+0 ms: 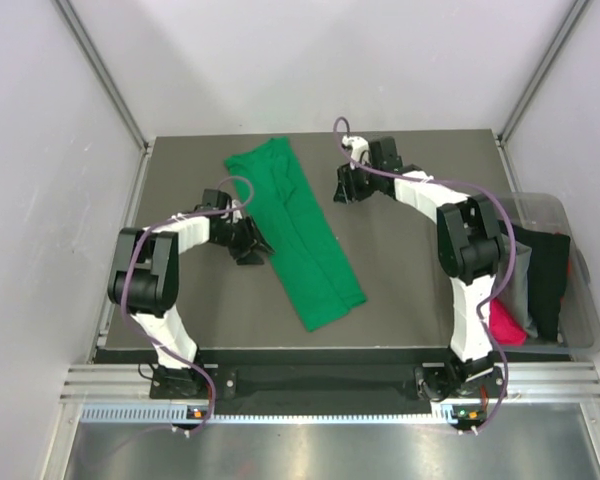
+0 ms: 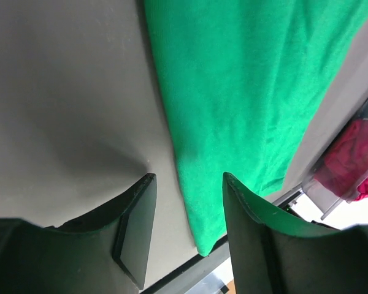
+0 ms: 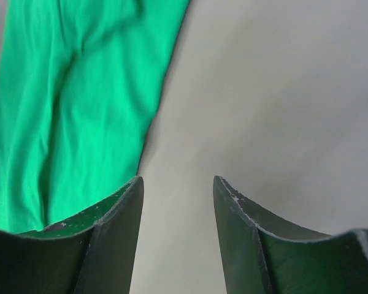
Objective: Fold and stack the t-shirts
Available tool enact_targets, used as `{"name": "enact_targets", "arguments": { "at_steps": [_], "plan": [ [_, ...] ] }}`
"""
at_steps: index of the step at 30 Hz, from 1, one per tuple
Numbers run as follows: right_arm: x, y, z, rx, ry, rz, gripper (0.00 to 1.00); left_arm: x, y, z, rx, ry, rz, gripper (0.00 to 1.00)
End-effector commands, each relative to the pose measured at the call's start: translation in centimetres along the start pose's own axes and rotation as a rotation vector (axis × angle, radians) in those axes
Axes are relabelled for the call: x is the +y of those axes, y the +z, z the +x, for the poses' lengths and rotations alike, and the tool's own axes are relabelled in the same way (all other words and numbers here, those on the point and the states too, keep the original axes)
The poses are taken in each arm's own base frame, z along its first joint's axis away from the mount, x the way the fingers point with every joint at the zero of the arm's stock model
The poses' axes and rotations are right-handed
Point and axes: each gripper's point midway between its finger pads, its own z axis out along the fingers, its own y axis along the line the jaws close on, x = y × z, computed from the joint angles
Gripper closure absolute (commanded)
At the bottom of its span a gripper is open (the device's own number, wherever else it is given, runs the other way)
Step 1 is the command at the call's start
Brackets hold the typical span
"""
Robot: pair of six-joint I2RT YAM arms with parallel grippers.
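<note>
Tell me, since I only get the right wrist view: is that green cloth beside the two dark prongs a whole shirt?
Observer: Yes, the top view shows one green t-shirt folded into a long strip, lying diagonally on the table.
Operator: Is the other arm holding it?
Observer: No, the left gripper is open beside its edge, gripping nothing.
Operator: Any more shirts?
Observer: A clear bin right of the table holds pink fabric and black fabric.

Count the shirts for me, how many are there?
4: green shirt on the table; black shirt, grey shirt and pink shirt in the bin. More may hide underneath.
</note>
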Motion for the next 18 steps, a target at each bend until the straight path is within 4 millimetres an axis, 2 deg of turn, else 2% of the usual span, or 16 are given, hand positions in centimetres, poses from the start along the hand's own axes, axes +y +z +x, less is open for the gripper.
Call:
{"name": "enact_targets", "arguments": {
  "at_steps": [1,3,4,5,6,7,8,9,10,11,13,15,18],
  "plan": [
    [2.3,-2.6,0.6,0.024,-0.058,-0.051,0.50,-0.2,1.0,-0.2,0.005,0.000,-0.001,0.49],
    [2.6,-4.0,0.4,0.010,-0.091,-0.043,0.51,-0.3,2.0,-0.2,0.023,0.003,0.000,0.56],
    [2.6,-4.2,1.5,0.029,-0.088,-0.042,0.51,-0.5,2.6,0.2,0.042,0.011,-0.003,0.56],
    [2.9,-5.0,1.1,0.017,-0.105,-0.038,0.51,-0.2,3.5,0.7,0.071,0.006,-0.013,0.57],
    [3.0,-5.5,1.4,0.019,-0.105,-0.037,0.51,-0.7,4.1,1.0,0.086,0.028,-0.016,0.58],
    [3.1,-5.7,2.3,0.034,-0.102,-0.038,0.51,-0.7,4.4,1.2,0.094,0.037,-0.022,0.61],
    [3.4,-6.6,1.9,0.019,-0.117,-0.036,0.51,-0.6,4.8,1.4,0.102,0.045,-0.029,0.68],
    [3.5,-7.0,2.1,0.020,-0.121,-0.035,0.51,-0.7,5.2,1.9,0.112,0.048,-0.031,0.86],
    [3.6,-7.3,2.9,0.034,-0.125,-0.032,0.51,-0.6,5.3,2.1,0.114,0.047,-0.036,0.95],
    [3.9,-7.9,2.6,0.021,-0.136,-0.030,0.51,-0.6,5.1,2.2,0.109,0.048,-0.041,1.00],
    [4.1,-8.4,3.5,0.037,-0.133,-0.033,0.51,-0.1,4.6,2.6,0.106,0.044,-0.063,1.00],
    [4.6,-9.2,3.6,0.037,-0.135,-0.040,0.51,-0.2,3.4,2.4,0.078,0.075,-0.070,1.00],
    [5.5,-9.9,5.0,0.058,-0.116,-0.066,0.51,-0.4,1.6,2.5,0.070,0.112,-0.073,1.00]
  ]
}}
